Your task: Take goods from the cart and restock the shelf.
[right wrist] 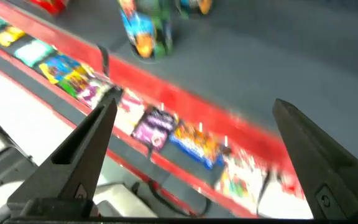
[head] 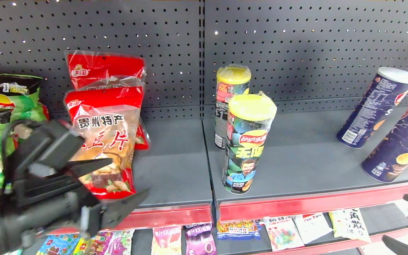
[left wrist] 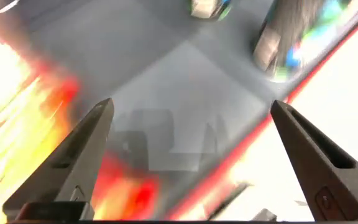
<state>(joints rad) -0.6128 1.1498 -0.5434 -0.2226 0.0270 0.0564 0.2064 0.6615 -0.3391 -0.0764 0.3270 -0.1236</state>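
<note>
Two red snack bags [head: 105, 141] lean upright on the grey shelf [head: 175, 166], the front one just beyond my left gripper [head: 119, 184]. That gripper hangs open and empty at the shelf's red front edge, beside the red bag [left wrist: 23, 118]. Two yellow-lidded chip cans [head: 246, 141] stand mid-shelf, one behind the other. My right gripper [head: 407, 223] is low at the right, in front of the shelf edge, open and empty. In the right wrist view the right gripper [right wrist: 196, 106] faces the red shelf edge [right wrist: 185, 99], with a can [right wrist: 146, 28] farther off.
Green chip bags [head: 2, 106] stand at the far left. Two dark blue cans [head: 391, 120] stand at the right end. Between the yellow-lidded and blue cans the shelf is bare. Small packets [head: 282, 232] line the lower shelf. A pegboard wall [head: 204, 42] backs the shelf.
</note>
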